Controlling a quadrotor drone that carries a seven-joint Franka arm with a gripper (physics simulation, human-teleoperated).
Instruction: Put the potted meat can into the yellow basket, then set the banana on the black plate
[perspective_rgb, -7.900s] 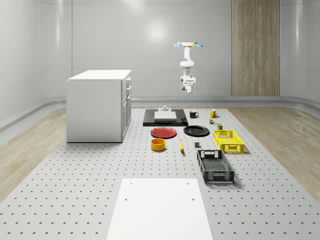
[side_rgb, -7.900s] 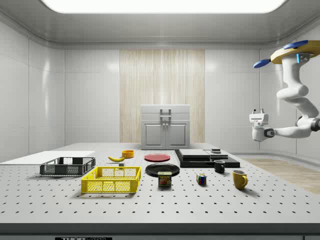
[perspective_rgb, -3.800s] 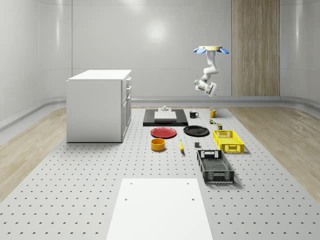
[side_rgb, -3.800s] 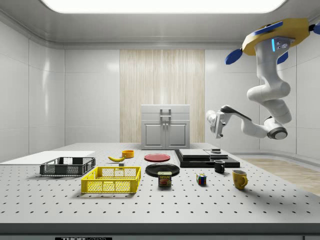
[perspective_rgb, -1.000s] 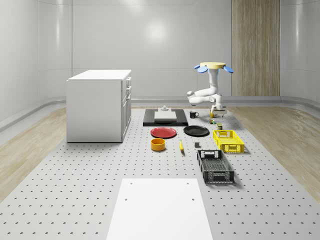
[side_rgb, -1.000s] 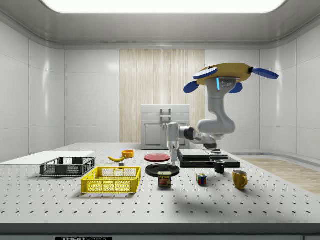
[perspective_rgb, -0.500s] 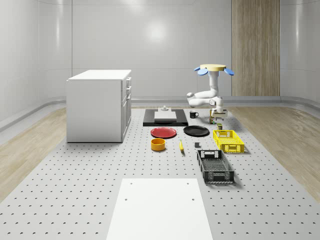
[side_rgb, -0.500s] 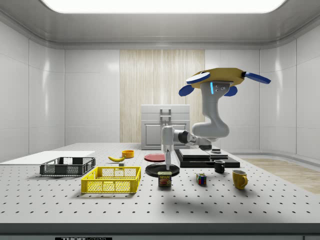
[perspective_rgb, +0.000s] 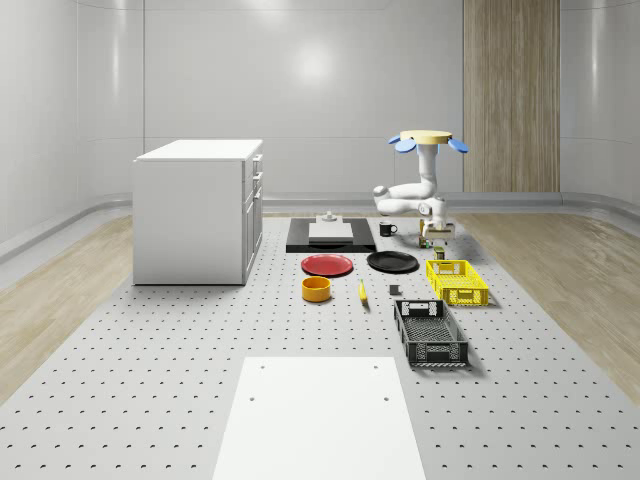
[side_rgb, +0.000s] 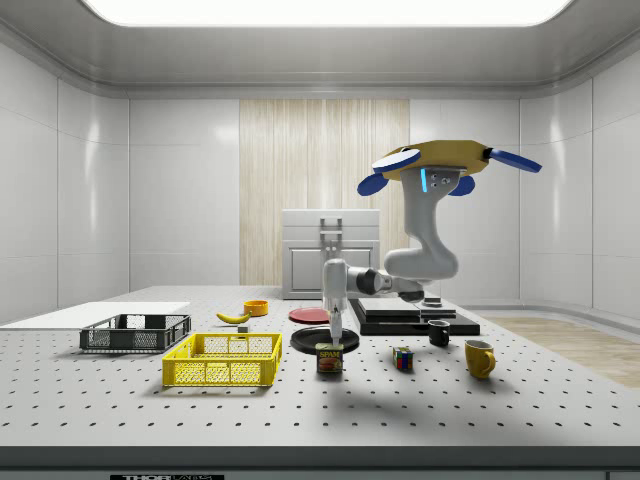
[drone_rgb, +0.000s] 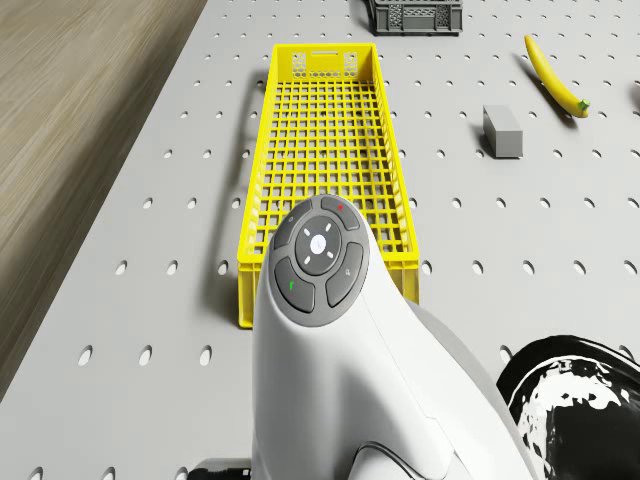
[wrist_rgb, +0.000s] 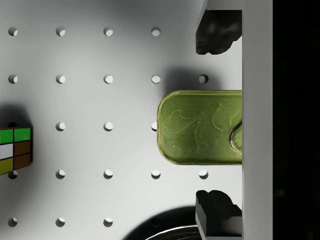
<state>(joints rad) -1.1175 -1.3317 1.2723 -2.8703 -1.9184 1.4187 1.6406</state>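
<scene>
Potted meat can (side_rgb: 330, 359): in the side view I logged it upright on the perforated table (side_rgb: 400, 420), just to the side view's right of the yellow basket (side_rgb: 223, 361) and in front of the black plate (side_rgb: 322, 340). Gripper (side_rgb: 337, 339) pointed straight down just above the can's top; I could not confirm contact. Drone (side_rgb: 440, 160) hovered above the table over the cube (side_rgb: 402, 358) and mugs, arm bent down and across to the can. Banana (side_rgb: 234, 317) lay on the table behind the basket, well apart from the plate.

Whole-scene view: I noted the drone (perspective_rgb: 427, 139) hovering over the far end of the table, gripper (perspective_rgb: 432, 240) low beside the far end of the yellow basket (perspective_rgb: 456, 281); black plate (perspective_rgb: 392, 262) bare; banana (perspective_rgb: 362, 291) on the table nearer the camera.

Drone view: yellow basket (drone_rgb: 325, 150) empty below the arm's wrist; banana (drone_rgb: 555, 77) beyond a small grey block (drone_rgb: 503, 132).

Wrist view: green can lid (wrist_rgb: 200, 126) sat between the two dark fingertips (wrist_rgb: 215, 30), which stood apart on either side of it with gaps showing, not clamped.

Progress, as I judged it: can not yet grasped, neither item placed; both steps remained.
</scene>
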